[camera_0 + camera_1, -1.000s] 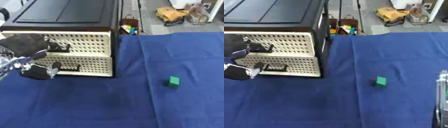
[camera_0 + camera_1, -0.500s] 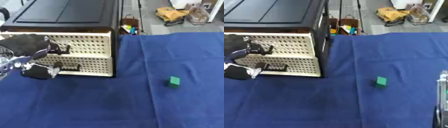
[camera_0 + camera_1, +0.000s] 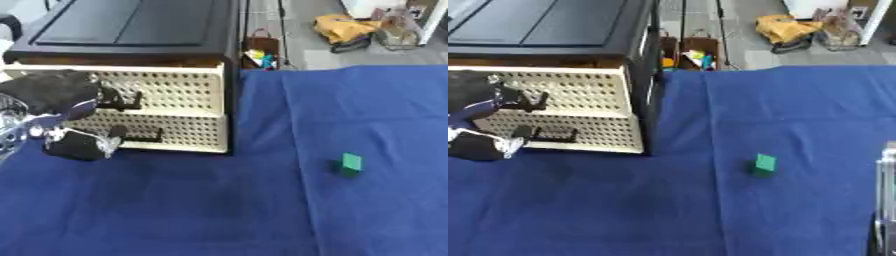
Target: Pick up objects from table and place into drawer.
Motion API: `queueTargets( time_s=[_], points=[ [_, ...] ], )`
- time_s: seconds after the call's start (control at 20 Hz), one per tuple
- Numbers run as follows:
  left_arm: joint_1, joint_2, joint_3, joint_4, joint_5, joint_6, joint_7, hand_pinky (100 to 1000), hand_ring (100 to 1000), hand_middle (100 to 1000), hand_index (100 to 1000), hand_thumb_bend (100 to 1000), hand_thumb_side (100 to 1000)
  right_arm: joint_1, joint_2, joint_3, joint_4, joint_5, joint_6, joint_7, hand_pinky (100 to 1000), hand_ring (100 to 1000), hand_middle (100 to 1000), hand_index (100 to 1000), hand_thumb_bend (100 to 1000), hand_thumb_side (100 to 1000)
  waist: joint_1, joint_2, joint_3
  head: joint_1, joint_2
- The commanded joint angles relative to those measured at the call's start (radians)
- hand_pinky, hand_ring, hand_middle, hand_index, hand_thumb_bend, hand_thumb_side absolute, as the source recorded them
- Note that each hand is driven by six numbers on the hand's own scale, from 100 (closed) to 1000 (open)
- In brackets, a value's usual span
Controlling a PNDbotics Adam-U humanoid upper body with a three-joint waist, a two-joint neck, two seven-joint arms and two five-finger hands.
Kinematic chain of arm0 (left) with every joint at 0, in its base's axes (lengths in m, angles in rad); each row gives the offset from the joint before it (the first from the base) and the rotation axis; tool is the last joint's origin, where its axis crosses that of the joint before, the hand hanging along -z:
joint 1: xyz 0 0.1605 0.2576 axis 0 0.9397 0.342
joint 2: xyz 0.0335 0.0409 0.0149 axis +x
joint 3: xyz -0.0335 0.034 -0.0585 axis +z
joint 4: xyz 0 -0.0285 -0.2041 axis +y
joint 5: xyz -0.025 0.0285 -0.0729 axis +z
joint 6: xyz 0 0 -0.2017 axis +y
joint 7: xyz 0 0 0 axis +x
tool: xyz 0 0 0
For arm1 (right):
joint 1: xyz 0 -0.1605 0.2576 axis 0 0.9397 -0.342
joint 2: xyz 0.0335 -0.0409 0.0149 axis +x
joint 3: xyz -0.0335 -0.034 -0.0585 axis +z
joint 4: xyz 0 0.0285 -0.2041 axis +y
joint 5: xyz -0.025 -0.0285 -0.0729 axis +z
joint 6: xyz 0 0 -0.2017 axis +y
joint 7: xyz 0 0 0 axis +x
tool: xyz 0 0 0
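A black cabinet (image 3: pixel 131 35) with two cream perforated drawers stands at the far left of the worktop (image 3: pixel 262 210), which is covered in a blue cloth. The upper drawer (image 3: pixel 171 92) and the lower drawer (image 3: pixel 171 132) each carry a dark handle on the front.

The left hand (image 3: pixel 54 97) is at the drawer fronts, on the left side of the cabinet. Its dark fingers (image 3: pixel 118 97) are curled in at the handle of the upper drawer, and its thumb (image 3: pixel 79 145) sits lower, in front of the lower drawer's handle. Whether the fingers actually close round a handle cannot be told from these views.

A small green block (image 3: pixel 351 163) stands alone on the blue cloth, well apart from the cabinet, to the right of centre and nearer the robot than the drawers.

A pale strip of the right arm shows at the right edge of the right eye view; the right hand itself is out of sight.
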Motion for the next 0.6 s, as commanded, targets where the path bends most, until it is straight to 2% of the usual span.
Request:
queueTargets(
  time_s=[0.05,0.6],
  points=[
    [0.013,0.025,0.001,-0.002,0.001,-0.007,0.008,100,100,100,751,100,528,-0.012,-0.014,-0.002,-0.015,-0.001,-0.003,-0.010,691,730,575,725,100,1000,-0.003,-0.021,0.005,0.003,-0.008],
    [0.043,0.030,0.007,-0.002,0.020,-0.032,0.043,100,100,100,718,100,525,-0.010,-0.008,-0.003,-0.015,0.011,-0.001,-0.023,690,728,575,723,100,1000,-0.007,-0.030,0.012,0.003,-0.008]
  ],
)
